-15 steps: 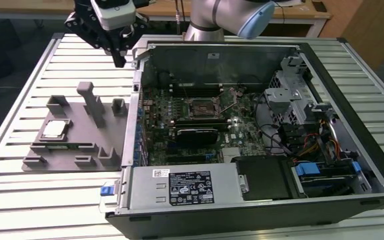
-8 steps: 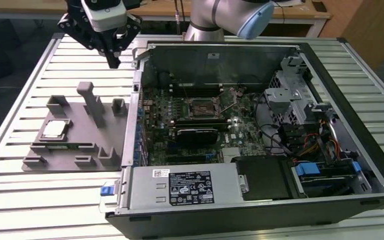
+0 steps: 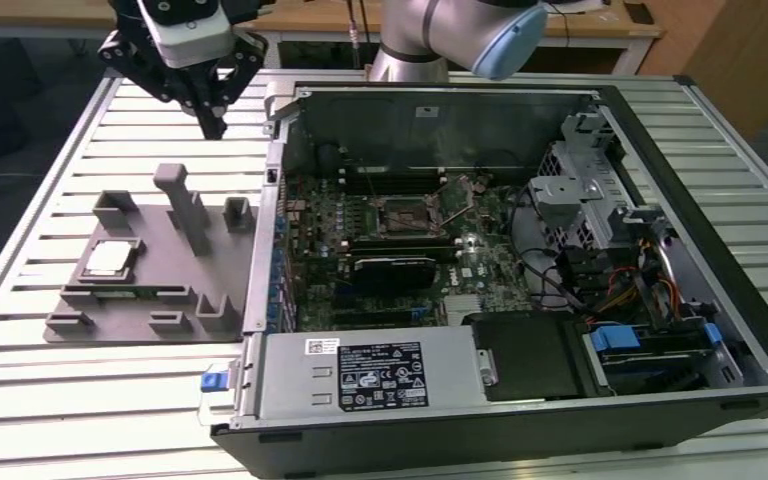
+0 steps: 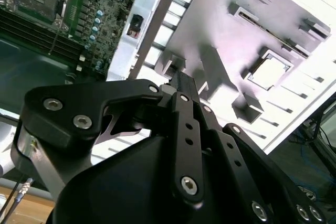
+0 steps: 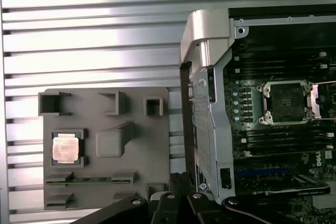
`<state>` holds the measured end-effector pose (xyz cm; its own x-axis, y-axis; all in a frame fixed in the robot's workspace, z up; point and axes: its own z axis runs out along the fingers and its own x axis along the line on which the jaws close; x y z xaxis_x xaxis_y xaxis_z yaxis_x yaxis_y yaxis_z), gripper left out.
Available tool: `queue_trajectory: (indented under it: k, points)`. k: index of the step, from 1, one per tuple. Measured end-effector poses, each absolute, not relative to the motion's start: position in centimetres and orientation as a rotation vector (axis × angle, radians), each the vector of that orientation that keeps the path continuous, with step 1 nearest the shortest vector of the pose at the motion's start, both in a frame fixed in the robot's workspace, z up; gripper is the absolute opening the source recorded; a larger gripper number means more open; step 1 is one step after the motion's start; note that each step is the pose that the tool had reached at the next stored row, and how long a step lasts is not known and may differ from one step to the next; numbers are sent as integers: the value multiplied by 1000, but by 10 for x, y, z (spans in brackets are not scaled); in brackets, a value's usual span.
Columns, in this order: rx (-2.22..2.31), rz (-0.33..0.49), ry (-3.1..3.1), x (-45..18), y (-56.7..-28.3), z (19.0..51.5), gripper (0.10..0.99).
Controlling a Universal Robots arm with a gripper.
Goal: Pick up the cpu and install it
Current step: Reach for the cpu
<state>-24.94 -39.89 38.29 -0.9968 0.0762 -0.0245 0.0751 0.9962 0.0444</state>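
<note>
Cpu (image 3: 108,258) flat, plate up, edges square to grey fixture (image 3: 157,265) recess; end effector (image 3: 211,128) closed, empty, well apart.

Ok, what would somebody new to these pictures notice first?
Probably the big black computer case, lying open on the exterior view's right with its green motherboard exposed. On that view's left sits a grey plastic fixture holding the small silver square cpu, and the black gripper hangs above the slatted metal table near it.

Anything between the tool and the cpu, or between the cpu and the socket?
The tool hangs above the fixture; its tall post stands near the path to the cpu. The case wall stands between cpu and socket.
</note>
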Motion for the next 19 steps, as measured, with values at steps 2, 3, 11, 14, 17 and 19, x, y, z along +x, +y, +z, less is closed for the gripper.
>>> queue_trajectory:
  k: [2,3,11,14,17,19]
  points:
    - [118,67,3113,-253,-399,382,106]
    - [118,68,3113,-255,-399,382,106]
    - [118,68,3112,-269,-399,379,106]
    - [118,68,3113,-275,-399,377,106]
    - [118,68,3112,-281,-399,375,106]
    - [118,68,3112,-284,-399,374,106]
